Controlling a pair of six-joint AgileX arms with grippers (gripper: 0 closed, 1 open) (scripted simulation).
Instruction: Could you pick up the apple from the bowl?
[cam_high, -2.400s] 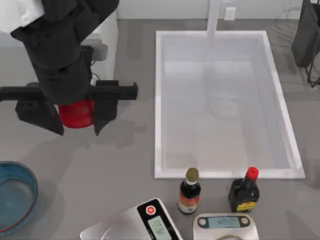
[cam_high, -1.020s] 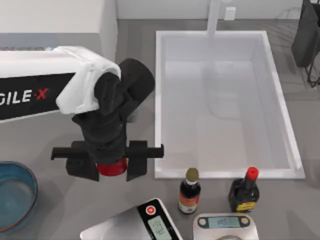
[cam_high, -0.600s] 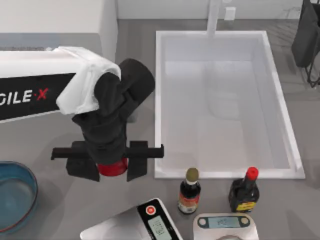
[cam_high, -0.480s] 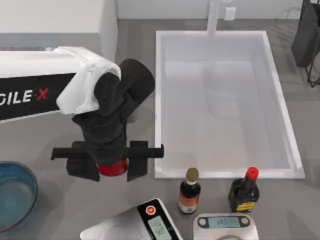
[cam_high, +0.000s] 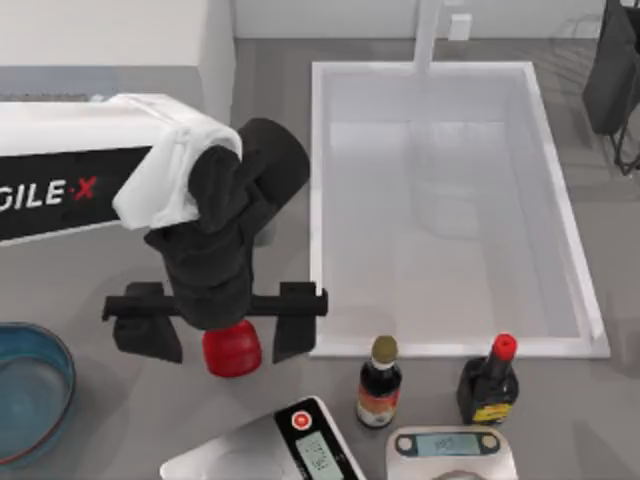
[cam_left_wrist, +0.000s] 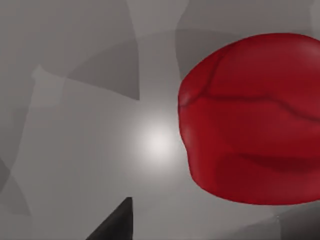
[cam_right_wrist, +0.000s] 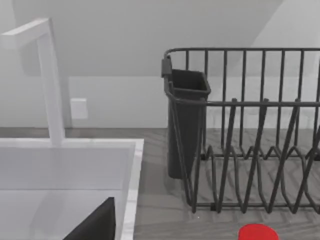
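My left gripper (cam_high: 228, 335) spread wide over the small round glossy red apple (cam_high: 232, 350) on the grey table (cam_high: 130, 400)

The apple sits between my parted dark fingers (cam_high: 297, 335), touching neither, just below the wrist; in the left wrist view it (cam_left_wrist: 252, 117) rests on the tabletop. The shallow blue-teal bowl with a dark reddish rim (cam_high: 62, 375) lies well to the pincer's left; the white sink basin (cam_high: 318, 200) is just to its right

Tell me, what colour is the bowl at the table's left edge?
The bowl is blue-teal inside with a thin dark reddish rim; the top view shows it best.
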